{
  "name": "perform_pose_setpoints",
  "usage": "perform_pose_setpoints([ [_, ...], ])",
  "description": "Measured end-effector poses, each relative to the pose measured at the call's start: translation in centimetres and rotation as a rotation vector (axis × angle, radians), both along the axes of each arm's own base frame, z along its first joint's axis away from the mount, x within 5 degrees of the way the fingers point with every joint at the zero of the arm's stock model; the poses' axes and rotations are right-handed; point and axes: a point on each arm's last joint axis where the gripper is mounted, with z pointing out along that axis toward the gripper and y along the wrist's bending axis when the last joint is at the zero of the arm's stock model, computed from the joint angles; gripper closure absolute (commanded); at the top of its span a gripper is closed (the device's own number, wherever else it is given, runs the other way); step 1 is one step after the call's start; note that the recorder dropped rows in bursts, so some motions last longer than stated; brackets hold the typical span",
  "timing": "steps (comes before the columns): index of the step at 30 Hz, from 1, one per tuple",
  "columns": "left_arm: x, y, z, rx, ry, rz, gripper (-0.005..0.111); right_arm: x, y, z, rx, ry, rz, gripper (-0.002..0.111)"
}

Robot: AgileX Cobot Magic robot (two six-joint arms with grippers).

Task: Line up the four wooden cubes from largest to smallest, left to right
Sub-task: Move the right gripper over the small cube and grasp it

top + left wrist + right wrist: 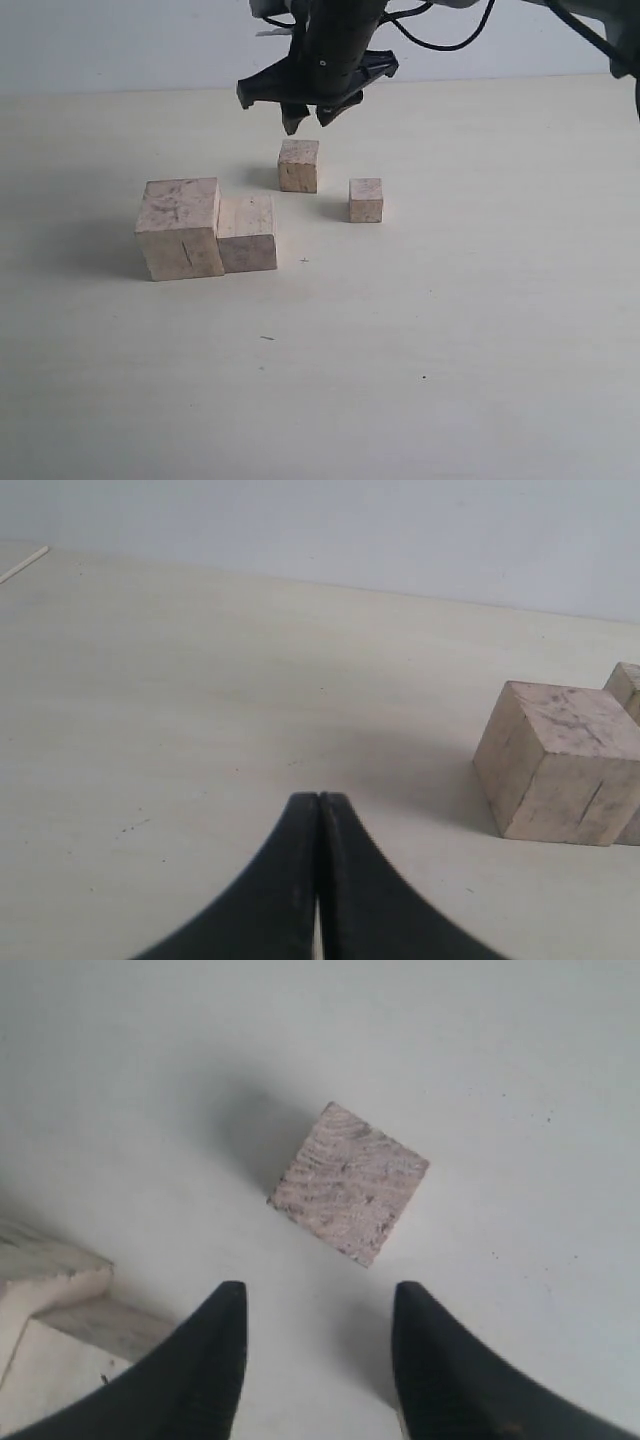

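Note:
The four wooden cubes sit on the pale table. The largest cube [180,228] and the second cube [247,233] touch side by side at the left. The third cube [298,165] stands apart behind them, and the smallest cube [365,200] is to its right. My right gripper [310,120] hangs open just above and behind the third cube, holding nothing. Its wrist view shows one small cube [348,1182] beyond the open fingertips [225,1305]. My left gripper [319,798] is shut and empty, well above bare table, with the largest cube [560,760] off to one side. It is out of the exterior view.
A pale wall [120,40] bounds the table at the back. Black cables [440,40] trail from the right arm at the top. Corners of the bigger cubes [50,1280] show at the edge of the right wrist view.

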Motion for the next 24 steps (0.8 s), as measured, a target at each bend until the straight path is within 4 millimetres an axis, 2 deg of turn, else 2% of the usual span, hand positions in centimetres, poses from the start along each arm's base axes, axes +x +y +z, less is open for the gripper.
perform_pose_setpoints([
  [2, 0.0, 0.0, 0.0, 0.000, 0.000, 0.000, 0.107, 0.3, 0.2, -0.2, 0.028, -0.013, -0.027, 0.033],
  [4, 0.0, 0.0, 0.0, 0.000, 0.000, 0.000, 0.107, 0.6, 0.5, -0.9, 0.052, -0.021, -0.051, 0.027],
  [15, 0.0, 0.0, 0.0, 0.000, 0.000, 0.000, 0.107, 2.3, 1.2, -4.9, 0.124, -0.013, -0.316, 0.027],
  [24, 0.0, 0.0, 0.0, 0.000, 0.000, 0.000, 0.107, 3.6, 2.0, -6.4, 0.140, -0.027, -0.355, 0.027],
])
